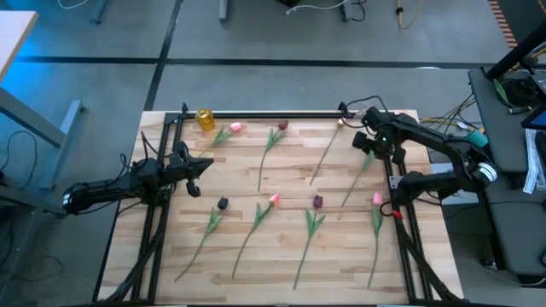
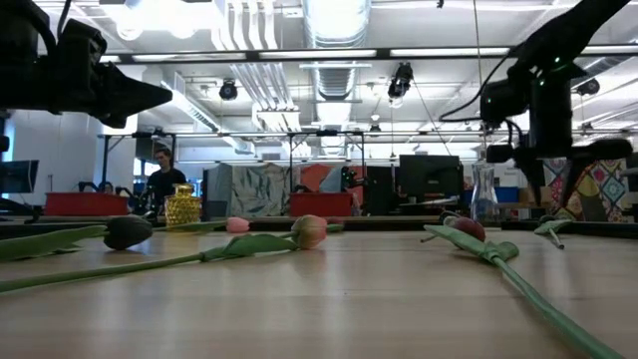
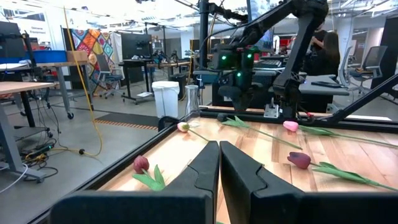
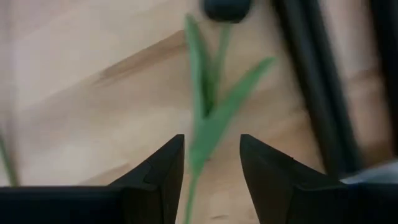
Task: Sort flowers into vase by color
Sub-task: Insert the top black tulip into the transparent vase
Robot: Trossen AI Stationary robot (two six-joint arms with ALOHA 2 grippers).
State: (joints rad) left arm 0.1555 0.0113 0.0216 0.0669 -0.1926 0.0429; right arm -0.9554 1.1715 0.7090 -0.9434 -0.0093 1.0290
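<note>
Several tulips lie flat on the wooden table in two rows. The far row has a pink head (image 1: 236,128), a maroon head (image 1: 282,125) and a pale head (image 1: 341,122). The near row has a dark head (image 1: 223,203), pink (image 1: 274,199), maroon (image 1: 317,201) and pink (image 1: 377,199). My right gripper (image 1: 368,147) hangs open above one more tulip at the far right. In the right wrist view its stem and leaves (image 4: 208,118) show between the fingers (image 4: 211,140), touching neither, with its dark head (image 4: 227,7) beyond. My left gripper (image 1: 205,166) (image 3: 219,144) is shut and held above the table's left side.
A yellow vase (image 1: 205,118) stands at the far left corner and a clear glass vase (image 3: 191,102) at the far right corner. Black frame rails (image 1: 394,183) run along the table's left, right and far edges. People and desks show in the room beyond.
</note>
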